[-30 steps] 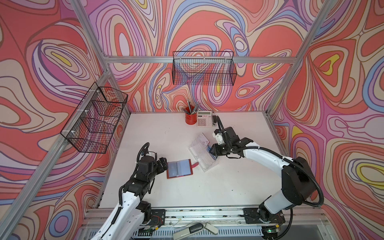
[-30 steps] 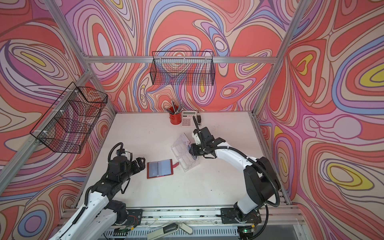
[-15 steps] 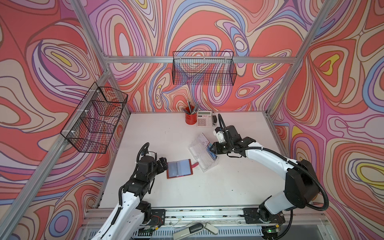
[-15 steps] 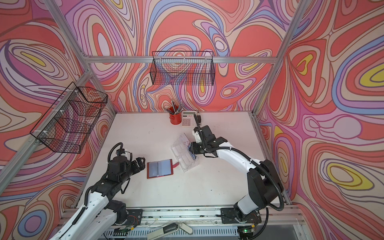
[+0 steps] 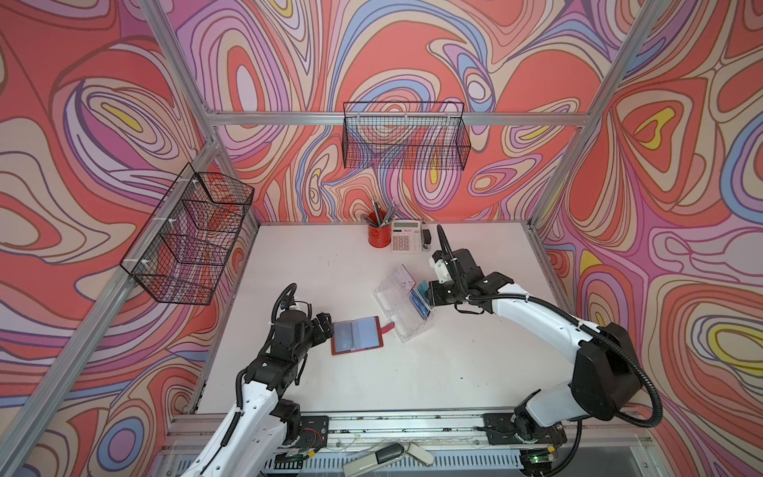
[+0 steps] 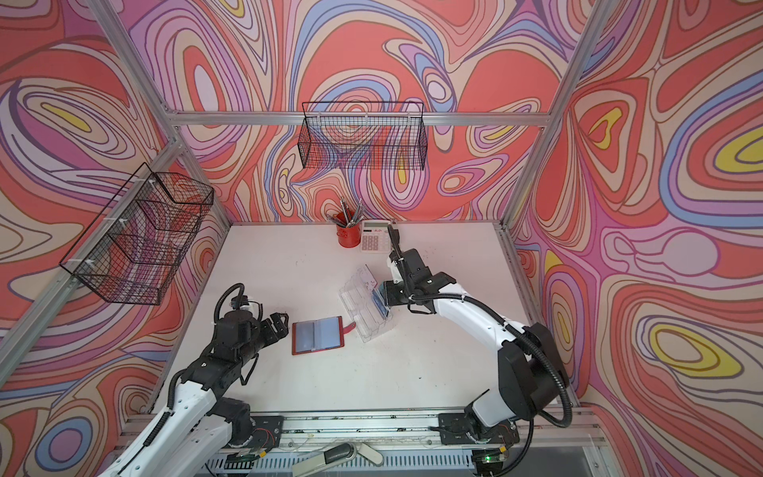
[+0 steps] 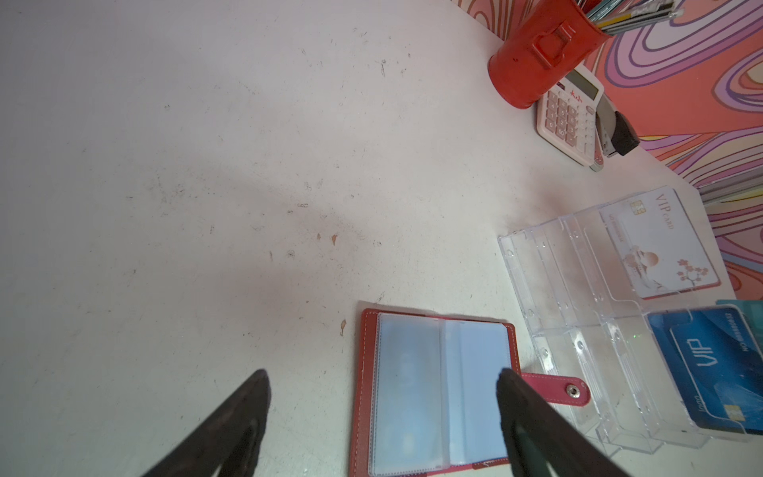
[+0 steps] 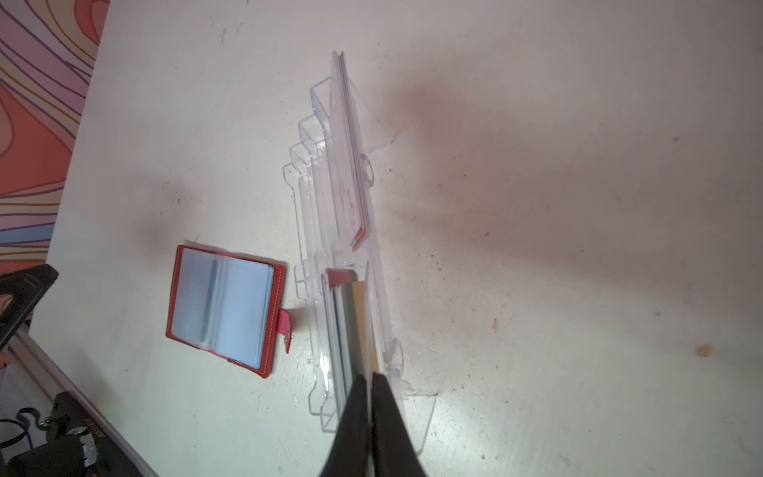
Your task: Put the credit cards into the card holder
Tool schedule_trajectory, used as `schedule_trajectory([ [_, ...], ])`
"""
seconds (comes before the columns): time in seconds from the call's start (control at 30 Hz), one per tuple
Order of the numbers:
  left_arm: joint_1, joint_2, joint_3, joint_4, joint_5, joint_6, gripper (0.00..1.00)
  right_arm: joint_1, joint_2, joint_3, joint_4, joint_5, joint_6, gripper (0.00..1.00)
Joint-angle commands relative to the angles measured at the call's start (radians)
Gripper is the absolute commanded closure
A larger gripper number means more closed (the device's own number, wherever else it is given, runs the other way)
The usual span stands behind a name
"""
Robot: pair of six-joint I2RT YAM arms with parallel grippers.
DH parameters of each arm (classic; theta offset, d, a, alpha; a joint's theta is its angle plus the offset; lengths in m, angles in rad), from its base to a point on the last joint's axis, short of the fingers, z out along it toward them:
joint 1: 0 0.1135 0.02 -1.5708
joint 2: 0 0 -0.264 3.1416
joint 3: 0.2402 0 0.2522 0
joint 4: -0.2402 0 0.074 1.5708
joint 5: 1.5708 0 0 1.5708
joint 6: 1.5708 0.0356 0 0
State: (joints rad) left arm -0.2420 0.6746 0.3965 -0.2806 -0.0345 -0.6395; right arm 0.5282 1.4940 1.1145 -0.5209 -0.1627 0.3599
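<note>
The card holder (image 5: 357, 334) (image 6: 318, 334) is a red wallet that lies open on the table, its clear sleeves up. My left gripper (image 5: 326, 326) (image 7: 382, 376) hovers open at the wallet's left edge and holds nothing. To the right stands a clear acrylic rack (image 5: 396, 307) (image 8: 313, 206). The rack's near slot holds a stack of credit cards (image 5: 419, 305) (image 7: 710, 363), a blue one in front. A white card (image 7: 656, 243) fills the far slot. My right gripper (image 5: 428, 296) (image 8: 370, 378) is shut on the rearmost card of the stack, whose edge looks yellow-gold (image 8: 360, 314).
A red pen cup (image 5: 377, 235), a white calculator (image 5: 406, 236) and a black stapler (image 5: 427, 239) stand along the back wall. Wire baskets hang on the left wall (image 5: 194, 239) and the back wall (image 5: 406, 142).
The right jaws have closed on a card in the rack's stack. The left arm and the wallet have not moved.
</note>
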Motion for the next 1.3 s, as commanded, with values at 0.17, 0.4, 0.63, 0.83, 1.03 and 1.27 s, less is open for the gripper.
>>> schedule_trajectory([
  [0.17, 0.004, -0.006, -0.007, 0.010, 0.006, 0.008, 0.12, 0.004, -0.110, 0.049, -0.087, 0.181, -0.009, 1.00],
  [0.4, 0.004, -0.002, -0.014, 0.046, 0.032, 0.011, 0.12, 0.052, -0.194, 0.084, -0.066, 0.189, 0.085, 1.00],
  [0.63, 0.004, 0.003, -0.013, 0.037, 0.027, -0.010, 0.08, 0.348, -0.169, 0.004, 0.197, 0.258, 0.287, 1.00],
  [0.83, 0.006, 0.059, 0.028, -0.083, -0.038, -0.114, 0.09, 0.478, -0.033, -0.123, 0.554, 0.252, 0.446, 1.00],
  [1.03, 0.015, 0.151, -0.001, -0.036, 0.069, -0.186, 0.17, 0.478, 0.148, -0.142, 0.690, 0.199, 0.531, 1.00],
  [1.27, 0.029, 0.216, -0.020, 0.058, 0.193, -0.176, 0.22, 0.478, 0.324, -0.123, 0.815, 0.164, 0.591, 1.00],
])
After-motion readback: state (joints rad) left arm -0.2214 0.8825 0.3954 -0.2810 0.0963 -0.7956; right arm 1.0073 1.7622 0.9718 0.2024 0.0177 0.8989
